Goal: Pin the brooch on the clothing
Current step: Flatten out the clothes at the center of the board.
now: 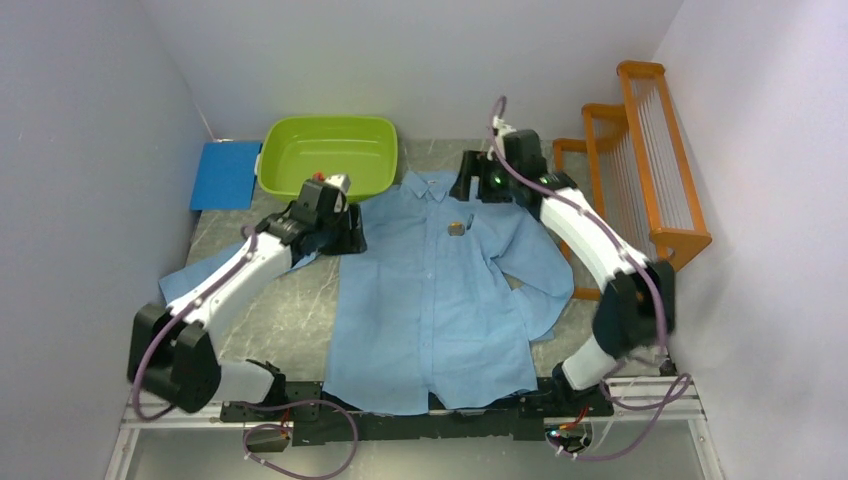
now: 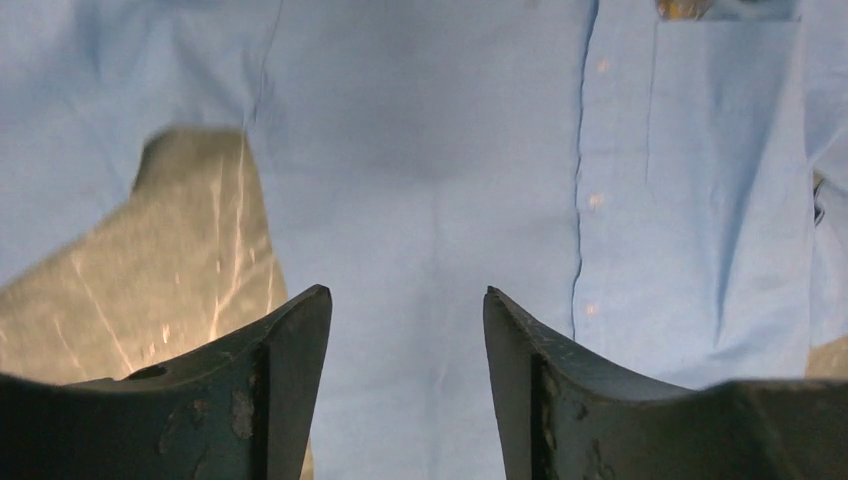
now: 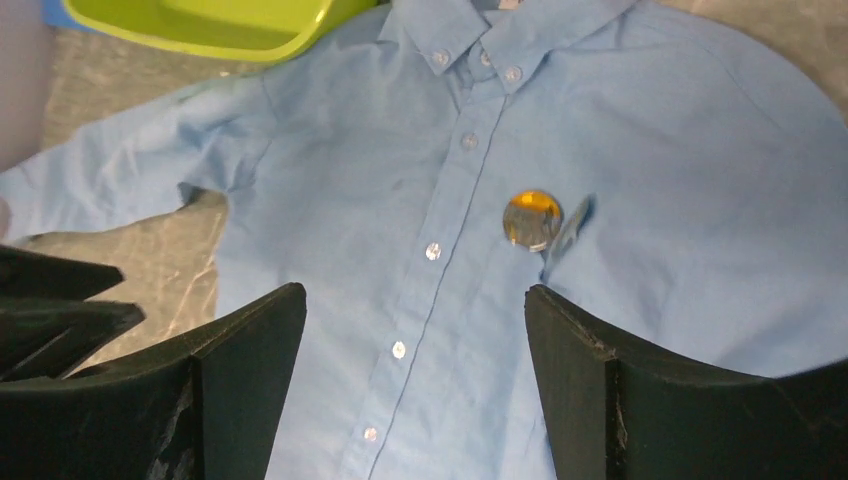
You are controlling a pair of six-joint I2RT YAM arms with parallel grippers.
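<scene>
On shirt (image 1: 430, 310) chest: brooch (image 3: 532, 219) | left pincer (image 2: 406, 291) spread, empty | right pincer (image 3: 414, 289) spread, empty

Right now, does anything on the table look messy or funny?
Only a little. The light blue button-up shirt lies flat, but one long sleeve is folded back and bunched beside the body, and the cloth puckers next to the round gold brooch at the chest pocket. Nothing looks spilled or broken.
</scene>
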